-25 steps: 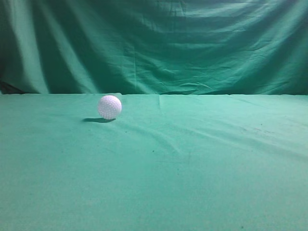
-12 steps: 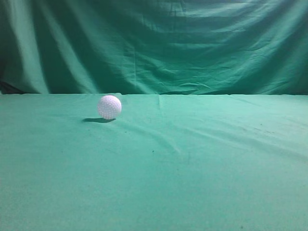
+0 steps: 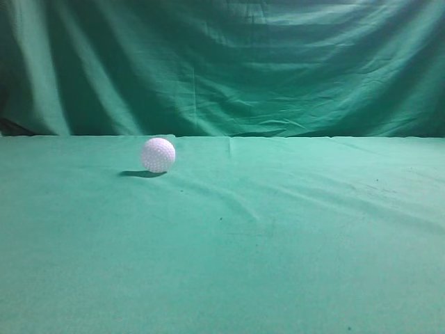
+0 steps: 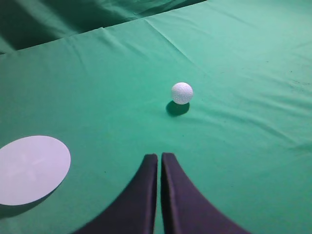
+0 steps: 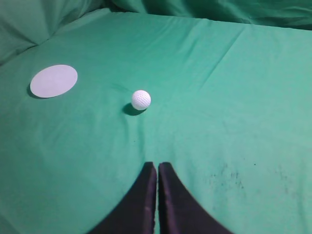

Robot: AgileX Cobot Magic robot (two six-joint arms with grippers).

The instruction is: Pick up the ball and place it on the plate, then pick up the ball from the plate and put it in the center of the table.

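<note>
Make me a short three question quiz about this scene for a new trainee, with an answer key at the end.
1. True or false: the ball rests on the plate.
2. In the left wrist view, are the left end effector fingers together or spread?
3. Multiple choice: in the right wrist view, the plate lies A) left of the ball, B) right of it, C) under the right end effector.

Key: 1. False, the ball sits on the table. 2. Together. 3. A.
</note>
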